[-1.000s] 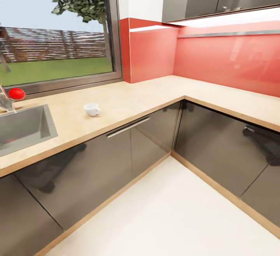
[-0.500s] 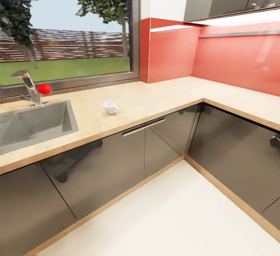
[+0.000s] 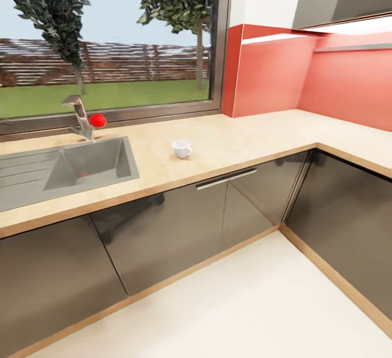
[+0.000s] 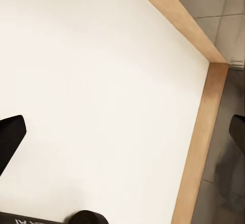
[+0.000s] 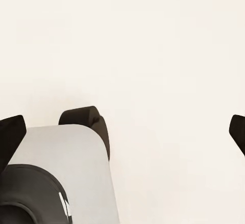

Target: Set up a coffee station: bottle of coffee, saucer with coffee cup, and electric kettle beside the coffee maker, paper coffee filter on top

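On the kitchen countertop [image 3: 228, 140], the coffee cup [image 3: 181, 149] stands upright just right of the steel sink [image 3: 81, 167], its handle turned right, below the window [image 3: 109, 48]. Over the pale floor [image 3: 245, 303], the left gripper [image 4: 122, 132] and the right gripper [image 5: 122, 132] both hang spread wide, holding nothing.

- The left gripper [image 4: 122, 132] points down, its two dark fingertips [image 4: 10, 137] set far apart at opposite edges of the left wrist view, nothing between them.
- The right gripper [image 5: 122, 132] also points down, fingertips [image 5: 11, 132] spread wide and empty.
- Below the right gripper sits a grey and black part of the robot's body [image 5: 56, 173].
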Available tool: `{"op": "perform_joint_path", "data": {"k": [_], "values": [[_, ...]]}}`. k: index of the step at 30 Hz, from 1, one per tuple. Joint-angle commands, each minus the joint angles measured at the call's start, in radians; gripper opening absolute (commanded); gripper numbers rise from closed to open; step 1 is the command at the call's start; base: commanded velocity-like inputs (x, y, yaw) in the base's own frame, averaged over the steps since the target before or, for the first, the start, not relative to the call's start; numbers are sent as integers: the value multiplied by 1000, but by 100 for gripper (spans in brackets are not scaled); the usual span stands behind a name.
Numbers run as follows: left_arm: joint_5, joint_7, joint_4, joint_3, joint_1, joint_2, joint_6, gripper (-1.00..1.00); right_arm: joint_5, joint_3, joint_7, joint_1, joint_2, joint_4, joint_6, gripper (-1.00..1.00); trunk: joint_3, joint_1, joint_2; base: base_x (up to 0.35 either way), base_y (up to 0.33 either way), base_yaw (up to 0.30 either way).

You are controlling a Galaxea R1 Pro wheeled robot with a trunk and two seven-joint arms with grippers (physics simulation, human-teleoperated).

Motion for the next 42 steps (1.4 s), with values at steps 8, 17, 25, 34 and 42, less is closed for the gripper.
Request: {"op": "perform_joint_path", "data": {"k": [8,17,25,34,42], "values": [[10,-3,0,-7,-1,0,7,100,-4,-8,10,0,0,1,0,100,-1,0,0,0,-37,244],[10,-3,-1,-7,-1,0,7,100,-4,-9,11,0,0,1,1,100,-1,0,0,0,-254,39],[10,-3,-1,-11,-1,0,6,100,-3,-7,13,0,0,0,1,100,-1,0,0,0,-283,45],[10,-3,-1,-9,-1,0,5,100,-3,-3,10,0,7,1,-1,100,-1,0,0,0,-61,240],[10,-3,-1,-9,-1,-1,5,100,-3,-5,12,0,7,2,1,100,-1,0,0,0,-174,260]]}}
